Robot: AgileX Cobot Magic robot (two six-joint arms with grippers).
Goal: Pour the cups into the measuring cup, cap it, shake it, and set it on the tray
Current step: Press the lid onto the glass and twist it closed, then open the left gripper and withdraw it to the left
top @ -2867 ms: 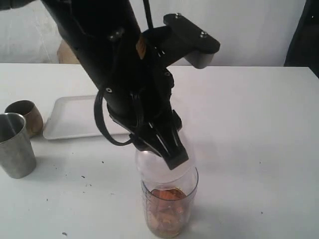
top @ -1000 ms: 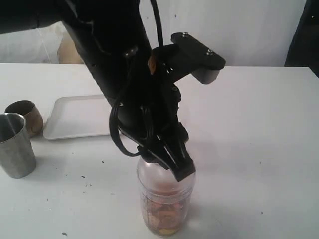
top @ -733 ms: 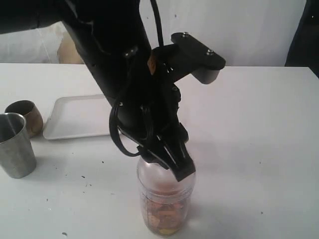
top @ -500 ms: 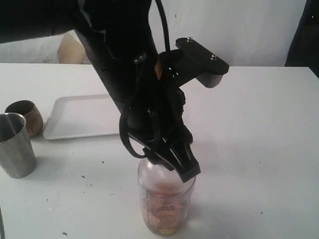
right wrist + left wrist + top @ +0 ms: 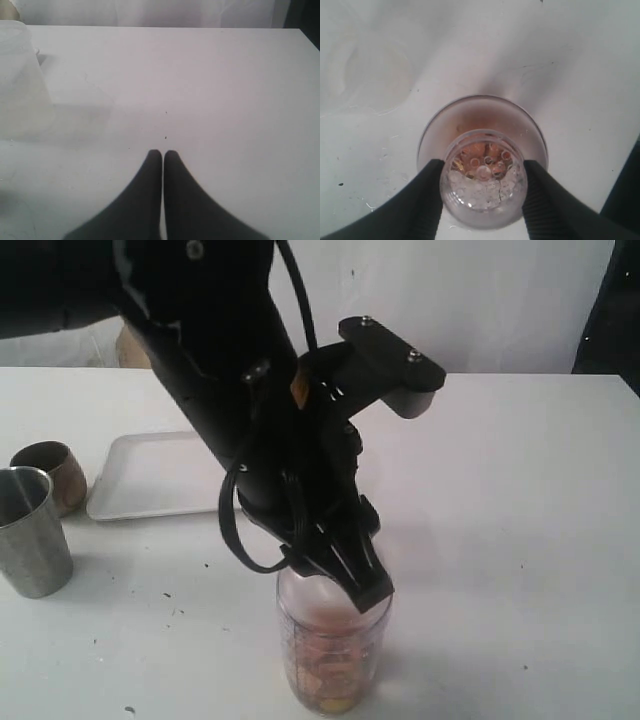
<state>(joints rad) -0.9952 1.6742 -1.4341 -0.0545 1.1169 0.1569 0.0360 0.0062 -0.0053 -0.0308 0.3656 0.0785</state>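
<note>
- Exterior view: left gripper (image 5: 342, 578) hangs off a black arm, pointing steeply down, with its tips at the top of the measuring cup (image 5: 335, 660).
- Measuring cup stands upright on the white table (image 5: 520, 540), at the front of the scene and well apart from the tray (image 5: 150, 480).
- Brownish contents fill the cup's lower part. The wall above them looks hazy.
- Clear dome lid (image 5: 482, 185) sits on the cup's mouth.
- Left wrist view: both black fingers (image 5: 427, 200) press on opposite sides of the lid's narrow top, so the left gripper is clamped on the lid.
- Small droplets or beads show on the lid. The brown contents are visible through it, and the cup's wider rim rings it below.
- Tray lies flat on the table, behind and to the left of the cup. The arm covers its right end.
- Steel tumbler (image 5: 32, 535) is upright at the left edge. The brown cup (image 5: 55, 472) is just behind it, near the tray's left end. The two overlap in this view, so I cannot tell whether they touch.
- Right wrist view: right gripper (image 5: 163, 155) has its fingers closed together with nothing between them, and bare table beyond.
- A frosted tumbler (image 5: 22, 80) stands at the edge of that view, apart from the fingers.
</note>
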